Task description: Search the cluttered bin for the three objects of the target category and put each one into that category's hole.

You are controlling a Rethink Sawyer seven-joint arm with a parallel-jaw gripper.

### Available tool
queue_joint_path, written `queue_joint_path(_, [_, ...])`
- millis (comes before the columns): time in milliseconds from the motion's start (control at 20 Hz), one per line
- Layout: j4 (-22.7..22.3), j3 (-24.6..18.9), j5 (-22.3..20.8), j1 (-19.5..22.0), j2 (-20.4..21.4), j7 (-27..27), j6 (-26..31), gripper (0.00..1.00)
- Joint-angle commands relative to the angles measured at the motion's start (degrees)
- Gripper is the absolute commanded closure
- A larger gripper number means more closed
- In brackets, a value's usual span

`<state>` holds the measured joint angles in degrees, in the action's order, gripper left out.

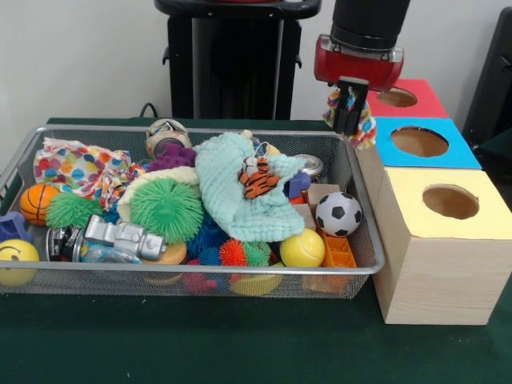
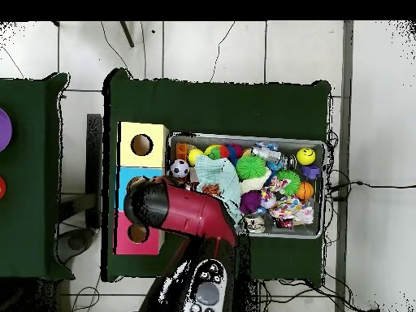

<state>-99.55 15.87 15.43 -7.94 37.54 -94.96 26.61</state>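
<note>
My gripper hangs above the far right corner of the wire mesh bin, beside the blue-topped box. It is shut on a dotted fabric piece, which bulges out on both sides of the fingers. A second dotted fabric piece lies at the bin's far left and also shows in the overhead view. A third piece lies against the second. The yellow-topped box's round hole is nearer the camera and to the right of the gripper. In the overhead view the red arm hides the gripper.
The blue-topped box and the red-topped box stand in a row behind the yellow one. In the bin lie a mint-green cloth, a spiky green ball, a soccer ball and several other toys.
</note>
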Motion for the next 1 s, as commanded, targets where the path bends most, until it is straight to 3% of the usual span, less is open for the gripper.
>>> queue_joint_path(50, [14.3,1.7,2.6,-1.7,-7.6,-17.5,7.6,1.00])
queue_joint_path(550, [24.0,1.2,5.2,-1.5,-15.3,-20.7,10.9,1.00])
queue_joint_path(1000, [24.3,0.4,8.1,-5.1,-18.3,-26.1,9.3,1.00])
